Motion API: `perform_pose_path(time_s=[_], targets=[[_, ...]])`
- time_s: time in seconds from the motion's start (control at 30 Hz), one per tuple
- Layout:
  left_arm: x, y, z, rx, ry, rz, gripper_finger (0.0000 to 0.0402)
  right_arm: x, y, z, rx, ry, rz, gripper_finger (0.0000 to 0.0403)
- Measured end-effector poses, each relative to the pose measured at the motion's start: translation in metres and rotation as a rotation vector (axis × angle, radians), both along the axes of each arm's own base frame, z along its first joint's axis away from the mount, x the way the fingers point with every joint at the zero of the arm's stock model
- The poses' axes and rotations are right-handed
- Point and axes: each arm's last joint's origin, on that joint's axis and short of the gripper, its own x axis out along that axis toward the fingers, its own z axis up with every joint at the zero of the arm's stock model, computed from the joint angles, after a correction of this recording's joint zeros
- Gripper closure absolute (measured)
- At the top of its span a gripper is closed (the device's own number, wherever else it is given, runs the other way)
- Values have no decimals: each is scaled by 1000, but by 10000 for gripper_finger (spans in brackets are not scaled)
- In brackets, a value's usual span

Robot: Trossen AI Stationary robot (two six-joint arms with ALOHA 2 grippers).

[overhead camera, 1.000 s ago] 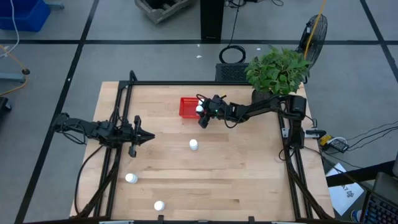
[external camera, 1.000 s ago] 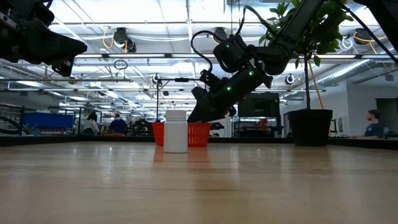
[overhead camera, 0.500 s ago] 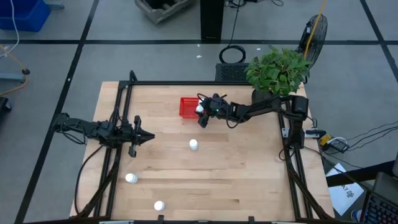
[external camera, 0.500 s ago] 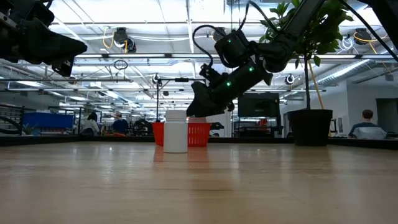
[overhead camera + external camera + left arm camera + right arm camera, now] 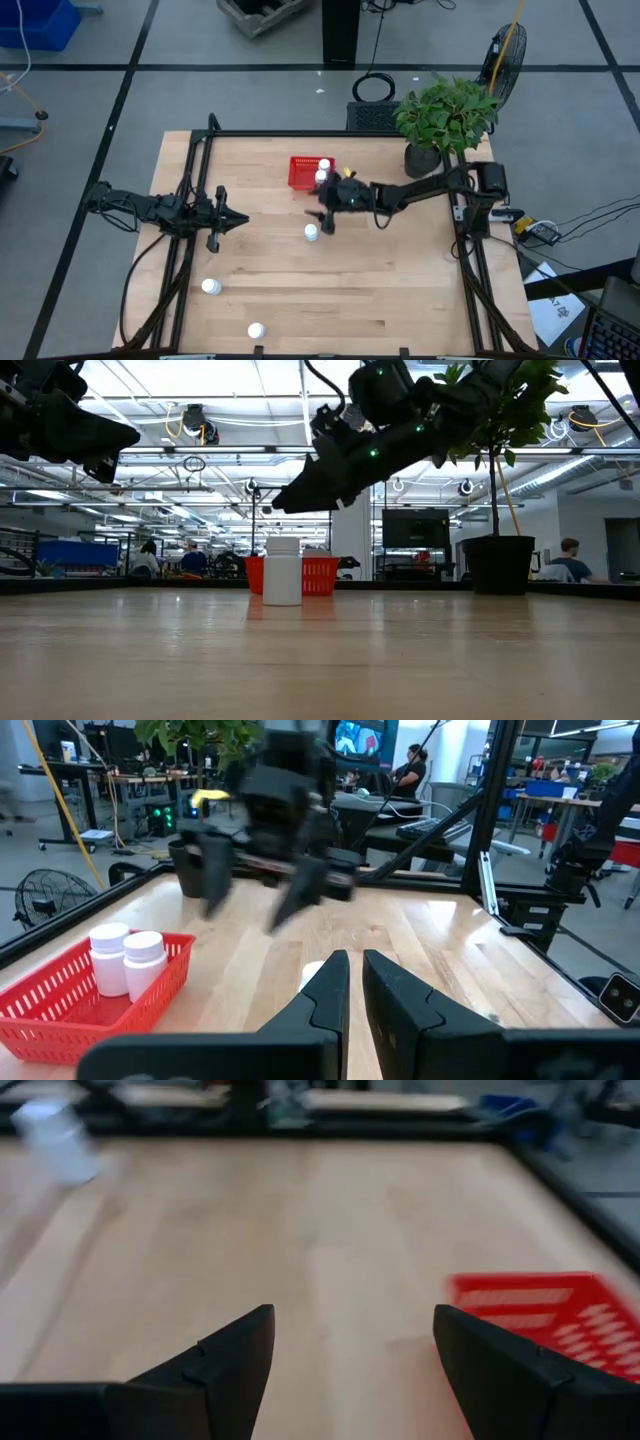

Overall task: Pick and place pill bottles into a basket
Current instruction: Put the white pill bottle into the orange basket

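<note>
The red basket [image 5: 300, 172] stands on the table at the far middle, with two white pill bottles [image 5: 322, 171] upright in it. They also show in the left wrist view [image 5: 127, 959]. A third bottle [image 5: 311, 232] stands upright mid-table, and shows in the low view [image 5: 282, 570]. Two more bottles [image 5: 210, 287] [image 5: 256, 330] stand near the left front. My right gripper [image 5: 322, 207] is open and empty, raised between the basket and the mid-table bottle. My left gripper [image 5: 243, 219] is shut and empty at the left.
A potted plant [image 5: 445, 115] in a black pot [image 5: 497, 565] stands at the table's far right corner. A black frame rail [image 5: 300, 133] runs along the far edge. Bare wood lies right of the mid-table bottle. People sit in the room beyond the table.
My right gripper has drawn away from the basket toward the table's near edge and risen, and now hangs close to the mid-table bottle. The bottle that showed at its fingers stays behind in the basket, where two bottles now show.
</note>
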Motion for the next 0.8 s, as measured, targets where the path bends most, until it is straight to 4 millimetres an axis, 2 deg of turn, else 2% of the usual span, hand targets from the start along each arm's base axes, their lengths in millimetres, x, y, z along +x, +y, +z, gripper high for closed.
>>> perform_pose_path(time_s=[0.2,0.4,0.53,0.8], targets=[[0,0,0,0,0,0,366,-1,28,-4,28,29,58,135],[0,0,0,0,1,0,366,-2,41,-5,74,38,73,135],[0,0,0,0,1,0,366,-3,47,-10,79,49,80,135],[0,0,0,0,0,0,366,-10,46,-20,126,36,56,135]])
